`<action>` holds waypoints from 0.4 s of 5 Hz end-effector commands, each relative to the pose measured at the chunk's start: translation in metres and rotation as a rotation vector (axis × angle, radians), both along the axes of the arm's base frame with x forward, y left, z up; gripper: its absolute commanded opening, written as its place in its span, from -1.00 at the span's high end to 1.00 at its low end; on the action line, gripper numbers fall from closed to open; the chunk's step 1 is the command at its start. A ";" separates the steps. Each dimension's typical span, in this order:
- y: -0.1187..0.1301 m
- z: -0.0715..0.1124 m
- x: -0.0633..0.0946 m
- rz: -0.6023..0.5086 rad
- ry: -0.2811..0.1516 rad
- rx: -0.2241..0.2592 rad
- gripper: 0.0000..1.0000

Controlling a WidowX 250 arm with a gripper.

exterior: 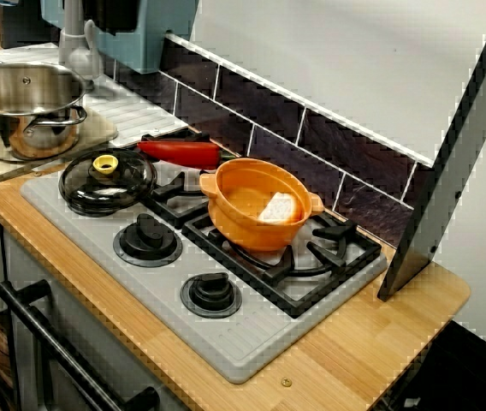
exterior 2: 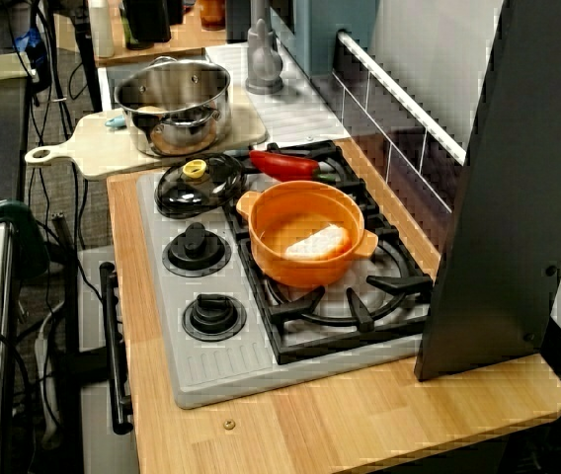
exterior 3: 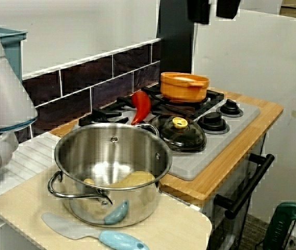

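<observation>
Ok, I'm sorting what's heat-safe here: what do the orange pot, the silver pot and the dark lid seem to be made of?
Orange pot: probably plastic. It has a matte, even colour with only a soft sheen, and looks toy-like.
Silver pot: polished metal, likely stainless steel. Its wall mirrors the things around it.
Dark lid: smoked and see-through with glossy highlights. It could be glass or clear plastic, and the look doesn't show which.

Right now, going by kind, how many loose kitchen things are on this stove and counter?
Pots: 2, orange pot and steel pot
Black lid: 1
Red pepper: 1
Blue spatula: 1
Cutting board: 1
White piece in the orange pot: 1
Yellowish piece in the steel pot: 1
Total: 8
</observation>
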State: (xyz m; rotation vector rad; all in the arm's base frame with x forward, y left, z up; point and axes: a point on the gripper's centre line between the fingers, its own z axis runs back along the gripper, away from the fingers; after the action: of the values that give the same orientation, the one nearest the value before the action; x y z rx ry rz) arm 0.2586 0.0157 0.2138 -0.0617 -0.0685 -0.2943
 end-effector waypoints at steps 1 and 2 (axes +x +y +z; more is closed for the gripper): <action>-0.023 0.010 0.004 0.314 -0.064 0.009 -1.00; -0.040 0.001 0.012 0.403 -0.073 0.015 -1.00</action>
State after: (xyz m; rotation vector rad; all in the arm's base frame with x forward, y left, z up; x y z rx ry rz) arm 0.2659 -0.0255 0.2110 -0.0247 -0.1282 0.1030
